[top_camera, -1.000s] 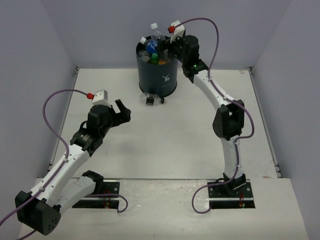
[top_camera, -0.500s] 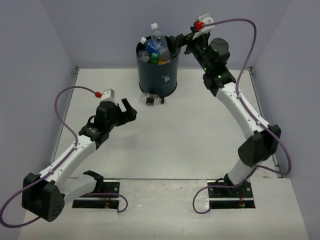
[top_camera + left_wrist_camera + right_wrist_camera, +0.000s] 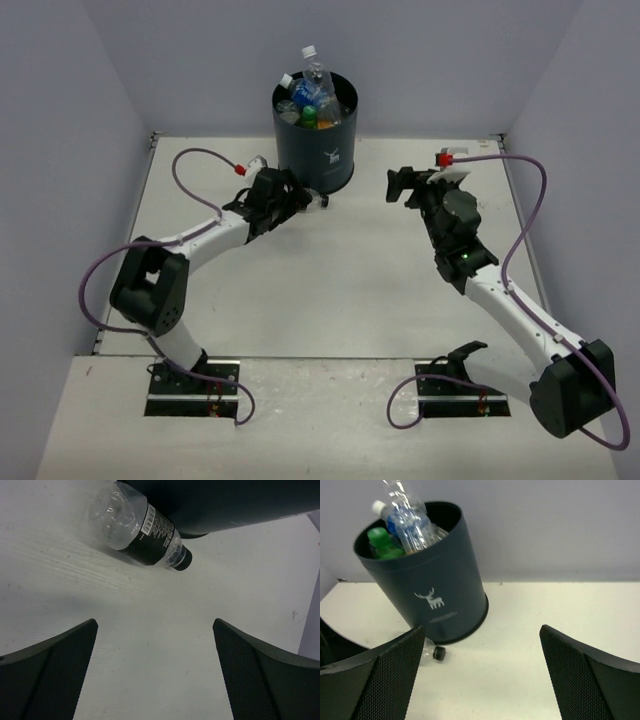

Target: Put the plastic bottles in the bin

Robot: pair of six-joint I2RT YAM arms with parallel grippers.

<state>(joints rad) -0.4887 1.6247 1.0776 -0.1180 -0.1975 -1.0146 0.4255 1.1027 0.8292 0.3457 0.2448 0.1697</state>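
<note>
lying by the bin (image 3: pixel 240 505), clear black-capped bottle (image 3: pixel 142 527); left hand (image 3: pixel 154 625), right hand (image 3: pixel 482 630) wide, empty

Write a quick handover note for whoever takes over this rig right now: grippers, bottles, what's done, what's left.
Left gripper: open, empty, facing the black-capped bottle, not touching it.
Right gripper: open, empty, pointed at the bin.
Bin: upright at the far side of the table, piled with bottles; a blue-labelled bottle pokes above the rim.
Done: all visible bottles but one are binned.
Left: the black-capped bottle, lying on its side at the bin's base.
</note>
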